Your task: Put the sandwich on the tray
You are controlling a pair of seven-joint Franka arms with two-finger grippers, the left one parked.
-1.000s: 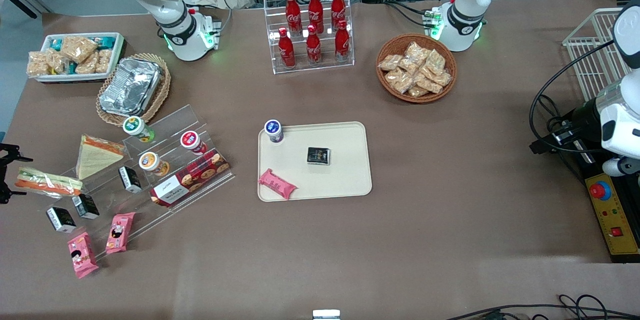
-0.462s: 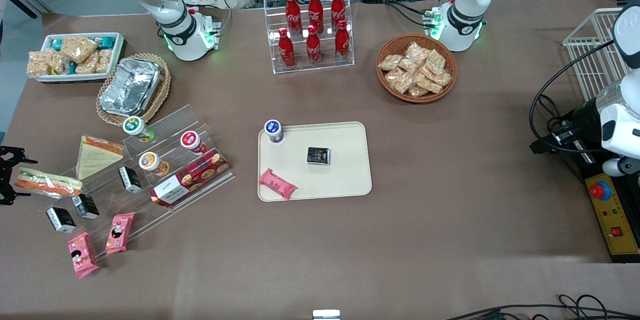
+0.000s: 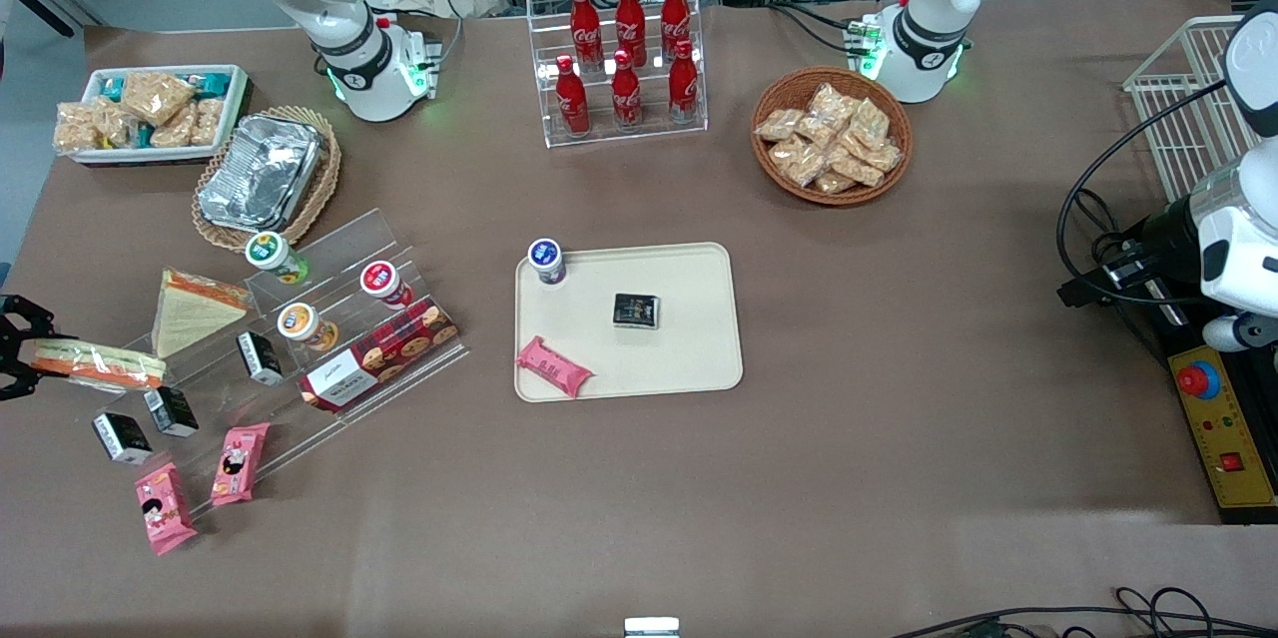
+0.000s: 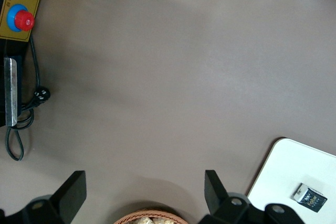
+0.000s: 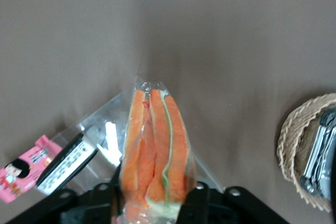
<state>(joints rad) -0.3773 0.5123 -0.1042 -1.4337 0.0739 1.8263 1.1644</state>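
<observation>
Bench (image 3: 899,478) carried one cream tray (image 3: 699,358), well apart from the fingers (image 3: 14,310). One striped sandwich (image 3: 97,364) lay between the closing fingers, long axis running straight out from the gripper (image 3: 12,345), wrapper tip pointing away.

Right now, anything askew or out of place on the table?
Only the pink snack bar: it lies tilted on the tray, by the rim. The gripper sits at the sandwich end, jaws either side of it. Nothing spilled or damaged.
</observation>
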